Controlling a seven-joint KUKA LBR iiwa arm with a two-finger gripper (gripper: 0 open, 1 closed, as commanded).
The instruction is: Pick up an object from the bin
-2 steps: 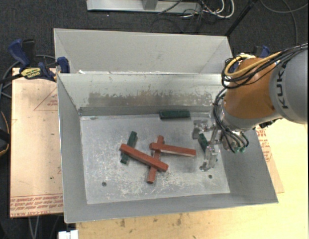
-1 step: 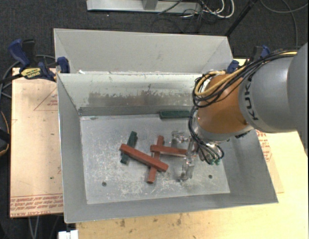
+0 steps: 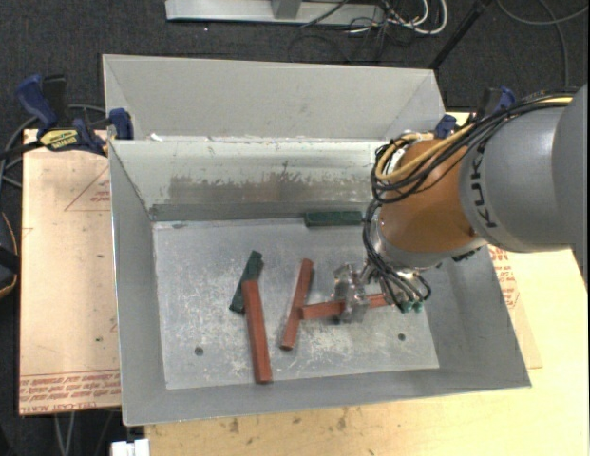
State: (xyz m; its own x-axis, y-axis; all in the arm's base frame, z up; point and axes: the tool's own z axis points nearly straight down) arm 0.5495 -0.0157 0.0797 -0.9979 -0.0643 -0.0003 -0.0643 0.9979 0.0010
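Note:
My gripper (image 3: 350, 300) is down near the bin floor at the right of the middle, under the orange wrist cover. It sits on top of a short red-brown bar (image 3: 316, 311) that lies crosswise on the floor, its middle part hidden under the gripper. Just to the left, a longer red-brown stick (image 3: 296, 304) lies at a slant, its lower end close to the short bar.
Left of the middle, another long red-brown stick (image 3: 257, 335) runs toward the front, and a dark green strip (image 3: 246, 281) touches its upper end. A dark green bar (image 3: 333, 218) rests at the foot of the back wall. The arm covers the bin's right side.

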